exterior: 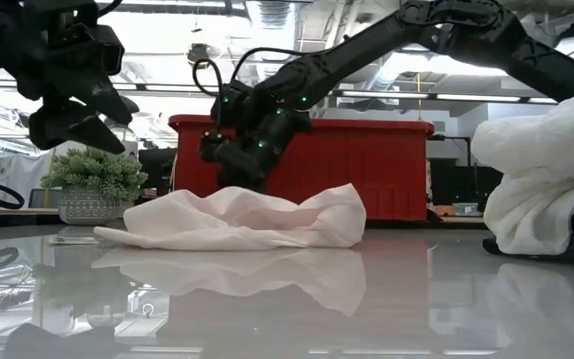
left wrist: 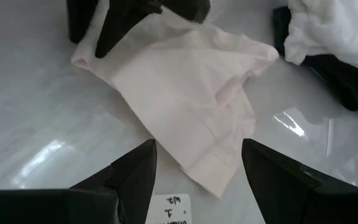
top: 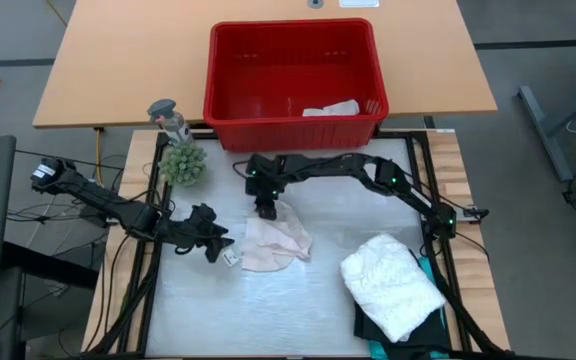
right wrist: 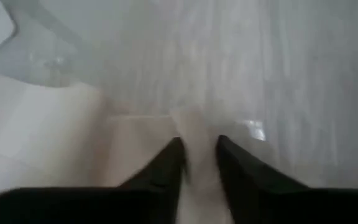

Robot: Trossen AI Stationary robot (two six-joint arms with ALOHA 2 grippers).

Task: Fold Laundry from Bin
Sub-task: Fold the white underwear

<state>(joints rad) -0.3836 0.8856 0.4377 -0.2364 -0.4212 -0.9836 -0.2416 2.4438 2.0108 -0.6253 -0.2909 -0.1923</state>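
A pale pinkish-white cloth [top: 278, 245] [exterior: 247, 219] lies crumpled on the table's middle. My right gripper [top: 266, 212] [right wrist: 197, 158] has come down at the cloth's far edge, its fingers a narrow gap apart with a raised fold between them. My left gripper [top: 220, 250] [left wrist: 197, 168] stands open just left of the cloth, above the table, pointing at it. The red bin [top: 293, 75] stands at the far edge, a small white cloth [top: 331, 108] on its floor. A white lacy top [top: 390, 285] rests folded on dark and teal garments at the near right. My right gripper slants down from above at the cloth's far edge. A raised fold [right wrist: 194, 134] stands between its two fingertips, and the cloth lies crumpled on the table. Whether the fingers touch the fold I cannot tell.
A small potted plant [top: 182, 163] and a grey-headed spray bottle stand at the far left of the table. A white label [left wrist: 173, 208] lies on the table by my left gripper. The folded stack [exterior: 546, 179] fills the near right corner.
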